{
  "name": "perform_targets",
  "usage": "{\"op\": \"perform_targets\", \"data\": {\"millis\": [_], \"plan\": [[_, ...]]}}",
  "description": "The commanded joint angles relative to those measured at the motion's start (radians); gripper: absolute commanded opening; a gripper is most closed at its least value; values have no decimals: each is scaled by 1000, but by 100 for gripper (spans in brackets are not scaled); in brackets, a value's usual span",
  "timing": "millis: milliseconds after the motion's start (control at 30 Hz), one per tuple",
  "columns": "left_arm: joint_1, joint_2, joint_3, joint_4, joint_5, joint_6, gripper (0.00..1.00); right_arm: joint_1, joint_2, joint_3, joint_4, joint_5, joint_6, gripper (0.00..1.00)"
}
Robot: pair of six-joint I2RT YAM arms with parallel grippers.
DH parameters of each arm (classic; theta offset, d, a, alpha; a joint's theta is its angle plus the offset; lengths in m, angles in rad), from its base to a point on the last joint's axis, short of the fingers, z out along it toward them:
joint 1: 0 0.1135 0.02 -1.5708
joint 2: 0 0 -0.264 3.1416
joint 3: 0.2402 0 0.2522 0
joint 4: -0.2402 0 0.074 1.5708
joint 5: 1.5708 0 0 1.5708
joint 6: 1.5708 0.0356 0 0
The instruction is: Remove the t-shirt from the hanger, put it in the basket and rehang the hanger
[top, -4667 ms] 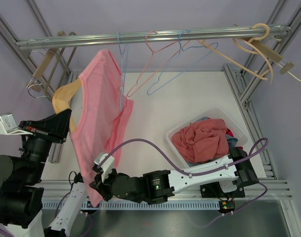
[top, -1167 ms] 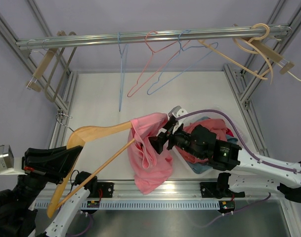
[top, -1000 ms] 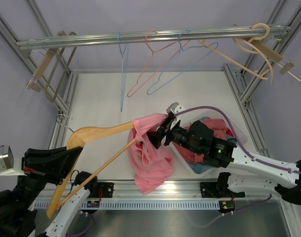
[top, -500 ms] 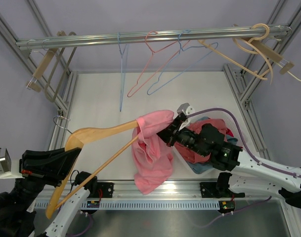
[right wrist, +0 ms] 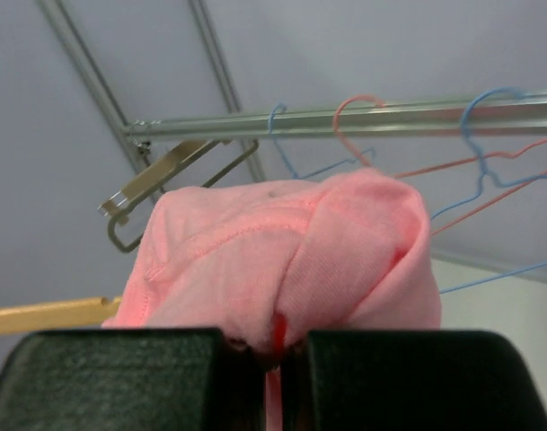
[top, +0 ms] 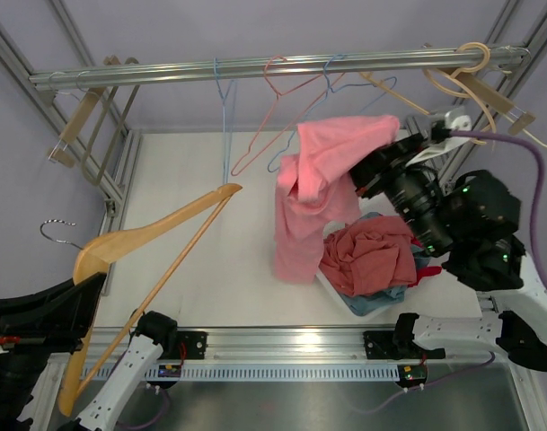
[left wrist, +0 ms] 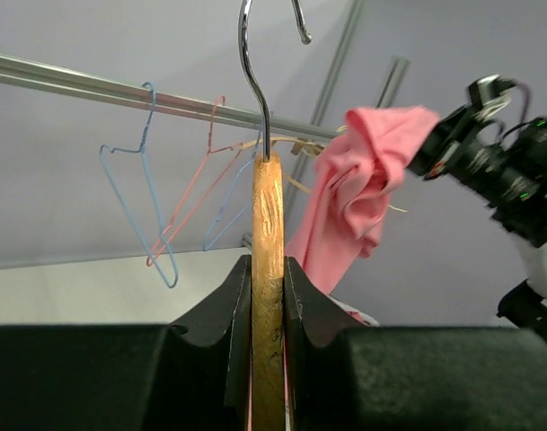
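Observation:
The pink t-shirt hangs free from my right gripper, lifted high beside the rail; it fills the right wrist view, with the jaws shut on a fold of it. The wooden hanger is bare, held at the left by my left gripper, whose jaws are shut on its neck below the metal hook. The shirt also shows in the left wrist view, apart from the hanger. The left gripper's fingertips are visible in the top view.
A clear bin of red and blue clothes stands under the shirt at the right. Several wire and wooden hangers hang on the metal rail. Frame posts flank the white table.
My right gripper has risen and swung to the back right, pulling the pink t-shirt fully off the hanger. The left arm has moved to the front left with the bare hanger.

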Motion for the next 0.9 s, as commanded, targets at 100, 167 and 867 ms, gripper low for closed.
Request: {"op": "perform_targets", "data": {"millis": [100, 167, 867], "plan": [[-4, 6, -39, -25, -93, 66, 0, -6, 95, 432, -204, 218, -195, 0], [-9, 6, -33, -25, -97, 71, 0, -4, 151, 531, -250, 244, -222, 0], [-11, 39, -74, -22, -119, 74, 0, -6, -162, 12, -187, 488, -157, 0]]}}
